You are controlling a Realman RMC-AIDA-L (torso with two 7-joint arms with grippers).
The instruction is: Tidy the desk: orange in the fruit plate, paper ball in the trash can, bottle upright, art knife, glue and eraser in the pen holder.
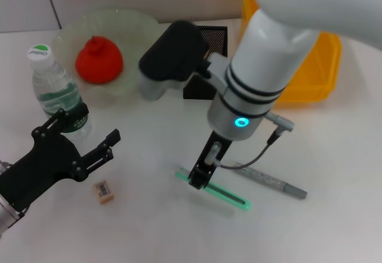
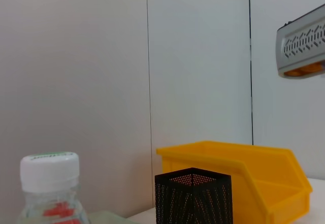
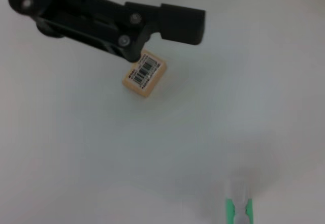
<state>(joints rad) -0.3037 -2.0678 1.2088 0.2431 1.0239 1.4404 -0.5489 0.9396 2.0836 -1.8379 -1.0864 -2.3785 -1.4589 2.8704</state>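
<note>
Knife [image 1: 213,188] lifted just above tabletop [image 1: 149,227], right gripper [image 1: 200,176] jaws grasping it; glue [image 1: 271,180] beside. Left gripper [image 1: 89,141] jaws released near barcoded eraser [image 1: 104,191].

light: bright, even | shadows: soft, faint | blur: art knife [image 3: 238,211] defocused

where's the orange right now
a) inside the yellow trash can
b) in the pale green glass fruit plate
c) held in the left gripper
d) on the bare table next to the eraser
b, the orange sits inside the scalloped fruit plate at the back of the table, behind the upright bottle, well apart from the left gripper.
</note>
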